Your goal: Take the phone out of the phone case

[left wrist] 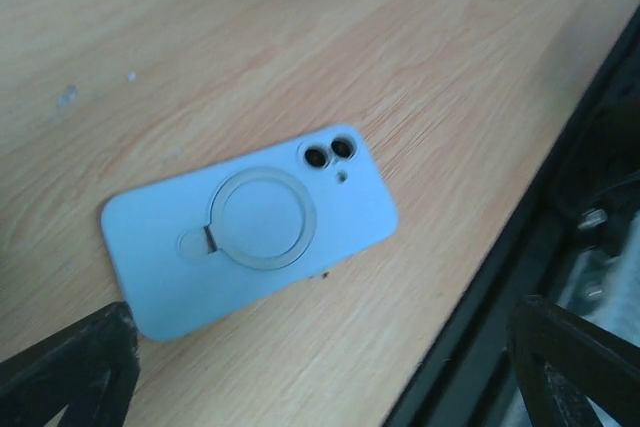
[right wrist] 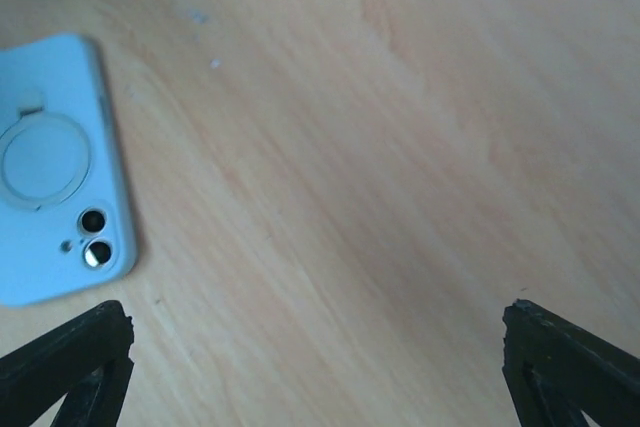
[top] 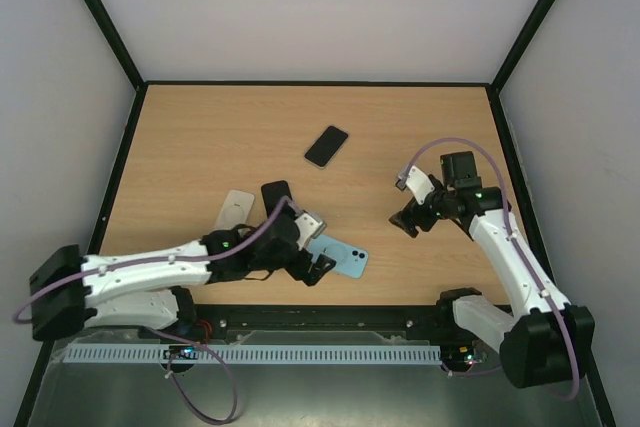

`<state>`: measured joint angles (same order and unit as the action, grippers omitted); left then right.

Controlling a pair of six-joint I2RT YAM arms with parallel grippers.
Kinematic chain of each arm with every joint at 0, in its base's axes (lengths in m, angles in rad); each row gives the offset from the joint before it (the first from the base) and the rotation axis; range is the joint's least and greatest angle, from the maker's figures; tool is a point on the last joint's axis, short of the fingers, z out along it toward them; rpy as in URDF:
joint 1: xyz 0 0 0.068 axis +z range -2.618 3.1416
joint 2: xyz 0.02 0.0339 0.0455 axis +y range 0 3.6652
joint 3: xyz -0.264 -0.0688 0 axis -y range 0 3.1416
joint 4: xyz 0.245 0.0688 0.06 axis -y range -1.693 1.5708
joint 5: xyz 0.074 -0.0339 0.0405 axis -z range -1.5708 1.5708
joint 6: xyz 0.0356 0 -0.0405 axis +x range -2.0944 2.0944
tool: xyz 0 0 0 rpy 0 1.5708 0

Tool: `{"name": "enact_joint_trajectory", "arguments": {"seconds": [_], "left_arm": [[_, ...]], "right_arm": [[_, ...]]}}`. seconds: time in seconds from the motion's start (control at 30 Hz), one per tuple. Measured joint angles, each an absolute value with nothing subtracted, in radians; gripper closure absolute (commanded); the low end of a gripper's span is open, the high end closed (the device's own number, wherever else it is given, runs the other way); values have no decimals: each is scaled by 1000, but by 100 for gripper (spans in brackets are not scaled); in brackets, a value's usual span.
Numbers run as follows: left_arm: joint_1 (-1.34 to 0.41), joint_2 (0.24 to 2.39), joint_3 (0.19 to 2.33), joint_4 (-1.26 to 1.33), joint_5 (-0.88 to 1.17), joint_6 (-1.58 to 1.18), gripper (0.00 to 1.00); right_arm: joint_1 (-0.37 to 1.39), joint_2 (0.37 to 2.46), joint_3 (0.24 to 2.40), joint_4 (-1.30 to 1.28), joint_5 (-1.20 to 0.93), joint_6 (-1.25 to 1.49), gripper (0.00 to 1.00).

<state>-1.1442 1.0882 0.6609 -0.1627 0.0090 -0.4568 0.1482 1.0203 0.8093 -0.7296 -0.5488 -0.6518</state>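
Observation:
A light blue phone case (top: 342,257) lies back-up near the table's front edge, with a ring stand and two camera lenses showing through it. The left wrist view has the case (left wrist: 250,227) just ahead of my left gripper (left wrist: 325,377), which is open and empty, its fingertips (left wrist: 75,367) wide apart. From above, the left gripper (top: 312,267) is at the case's left end. My right gripper (top: 408,219) hovers open to the right of the case, apart from it. Its wrist view shows the case (right wrist: 50,177) at the left and bare wood between the right gripper's (right wrist: 318,367) fingers.
A black phone (top: 326,146) lies screen-up in the middle of the table. A pale case (top: 235,209) and a black flat object (top: 275,192) lie by the left arm. The table's black front rail (left wrist: 520,277) runs close to the blue case.

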Motion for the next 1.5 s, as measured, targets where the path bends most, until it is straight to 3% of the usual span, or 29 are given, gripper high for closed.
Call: {"name": "enact_joint_trajectory", "arguments": {"seconds": [0.2, 0.27, 0.3, 0.43, 0.57, 0.73, 0.97, 1.27, 1.5], "left_arm": [[-1172, 1378, 717, -139, -84, -325, 0], [-1159, 1479, 762, -125, -89, -285, 0], [-1150, 1520, 788, -120, -86, -271, 0], [-1114, 1578, 837, -86, -54, -250, 0], [-1082, 1500, 810, -75, -43, -288, 0], [-1040, 1242, 690, -102, -65, -403, 0], [-1016, 976, 593, -172, -146, -529, 0], [-1008, 931, 542, -244, -169, -590, 0], [-1008, 939, 542, -244, -155, -589, 5]], "right_arm": [[153, 1122, 844, -798, -550, -647, 16], [140, 1187, 887, -809, -545, -635, 10], [127, 1221, 912, -824, -549, -640, 0], [114, 1274, 941, -871, -575, -680, 2], [218, 1258, 914, -889, -587, -707, 2], [422, 1243, 817, -823, -544, -678, 2], [705, 1346, 745, -668, -424, -580, 2], [847, 1476, 736, -551, -290, -487, 0], [855, 1486, 737, -532, -221, -444, 24]]}}
